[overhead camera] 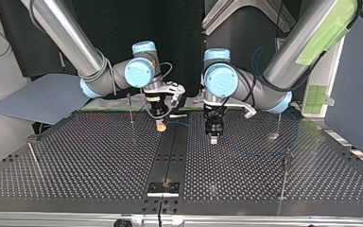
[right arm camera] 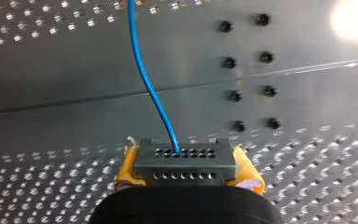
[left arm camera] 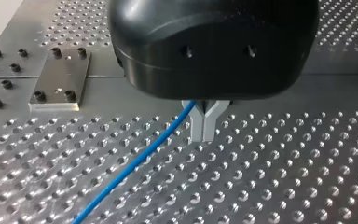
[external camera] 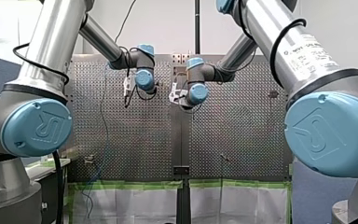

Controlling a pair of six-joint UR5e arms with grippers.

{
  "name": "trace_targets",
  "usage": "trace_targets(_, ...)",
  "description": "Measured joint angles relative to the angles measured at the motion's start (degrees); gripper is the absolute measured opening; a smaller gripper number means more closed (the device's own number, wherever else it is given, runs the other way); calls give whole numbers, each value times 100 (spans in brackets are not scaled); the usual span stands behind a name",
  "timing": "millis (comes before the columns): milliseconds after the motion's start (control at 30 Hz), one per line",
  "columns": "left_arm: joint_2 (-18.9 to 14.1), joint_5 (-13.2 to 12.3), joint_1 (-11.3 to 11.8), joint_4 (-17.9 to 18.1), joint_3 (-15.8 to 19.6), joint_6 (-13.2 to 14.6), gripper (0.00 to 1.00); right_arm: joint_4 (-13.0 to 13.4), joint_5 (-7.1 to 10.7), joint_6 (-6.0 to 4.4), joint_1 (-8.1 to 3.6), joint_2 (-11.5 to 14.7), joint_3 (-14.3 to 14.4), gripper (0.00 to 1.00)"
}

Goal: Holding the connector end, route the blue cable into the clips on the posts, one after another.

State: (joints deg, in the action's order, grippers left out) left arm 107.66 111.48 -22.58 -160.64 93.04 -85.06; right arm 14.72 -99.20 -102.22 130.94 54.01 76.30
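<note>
**Blue cable being held at two points over the middle of the tabletop**

The right end effector [right arm camera: 186, 163] is clamping its yellow pads [right arm camera: 127, 167] against the flanks of the grey connector [right arm camera: 186, 156]. It is spread wide and gripping the block squarely, so the blue cable [right arm camera: 145, 86] is leaving it straight ahead, free to be led.

A little way along that run, the left end effector [left arm camera: 203, 128] is pressing its metal fingers [left arm camera: 196, 123] together at the tips, with the cable slipping into the notch between them. To my eye it is working as a guide, steadying the slack while the connector end does the leading. Past it, the cable is trailing off across the perforated tabletop [left arm camera: 284, 177].

Both arms are reaching in from the sides. Their wrists are bending so the end effectors are pointing down, side by side near the centre seam. The thin posts [overhead camera: 285, 172] are standing well apart from both. From across the table I cannot tell whether the cable is sitting in any clip.
</note>
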Motion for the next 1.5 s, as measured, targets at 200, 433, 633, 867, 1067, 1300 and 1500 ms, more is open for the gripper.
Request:
trace_targets(200, 212, -36, -86, 31, -2, 6, 0, 132, -37, 38, -21, -123, 175, 0)
trace_targets(433, 462, -40, -197, 134, -4, -15, 0, 465, -41, 31, -88, -181, 461, 0)
trace_targets(633, 571, -32, -286, 156, -1, -27, 0, 657, -44, 30, -160, -197, 656, 0)
trace_targets(867, 749, -26, -386, 191, 0, -24, 0, 800, -47, 40, -221, -207, 846, 0)
trace_targets(1067, 792, -46, -424, 248, 0, -73, 0, 967, -48, 30, -252, -216, 1017, 0)
trace_targets(1300, 803, -99, -436, 356, 1, -71, 0, 1178, -43, 20, -263, -230, 1219, 0)
trace_targets(1500, 986, -89, -473, 373, -1, -30, 0, 1275, -47, 35, -290, -249, 1334, 0)
